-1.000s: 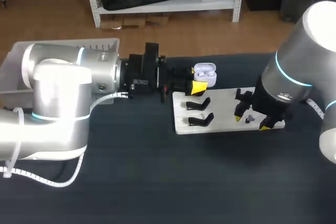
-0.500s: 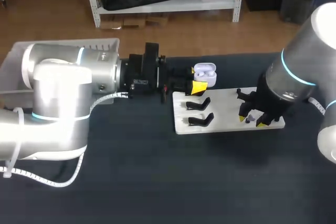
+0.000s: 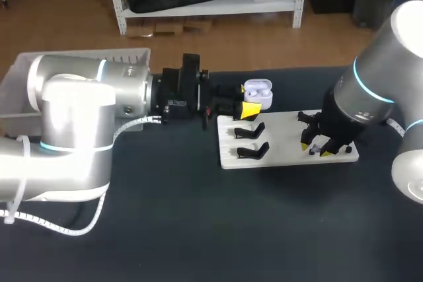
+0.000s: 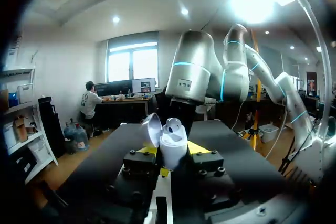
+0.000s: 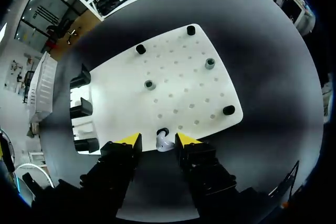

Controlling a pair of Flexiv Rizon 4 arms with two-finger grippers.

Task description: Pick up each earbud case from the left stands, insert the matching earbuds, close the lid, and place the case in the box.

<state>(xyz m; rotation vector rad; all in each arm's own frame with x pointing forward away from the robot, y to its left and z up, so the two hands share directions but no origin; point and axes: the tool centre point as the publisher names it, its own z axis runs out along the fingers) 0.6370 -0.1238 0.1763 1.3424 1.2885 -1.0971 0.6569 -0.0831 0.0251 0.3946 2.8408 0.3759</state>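
The dark table (image 3: pixel 198 229) runs the full width. At its far left corner sits the white box (image 3: pixel 16 74), mostly hidden behind the bulk of the left arm.

The left arm (image 3: pixel 73 117) comes in from the left and lies nearly level over the table, wrist pointing right. The left gripper (image 3: pixel 246 99) stands just past the far left corner of the white board (image 3: pixel 284 130). It is clamped on the white earbud case (image 3: pixel 258 92), one yellow-tipped finger pressing each side. In the left wrist view the case (image 4: pixel 173 145) stands upright between the tips with its lid tipped back and open — one earbud (image 4: pixel 173 126) sits in it.

On the left part of the board are the black stands (image 3: pixel 251 129), on the near side of the held case.

The right arm (image 3: pixel 370 90) reaches in from the right and points down at the right part of the board. The right gripper (image 3: pixel 315 149) hangs low over the board's near edge with its fingers parted. In the right wrist view a small pale loose earbud (image 5: pixel 165 144) lies between the tips, with a gap showing on at least one side, so it is not gripped. Black pegs (image 5: pixel 140 49) and grey pegs (image 5: pixel 149 84) dot the board further on.
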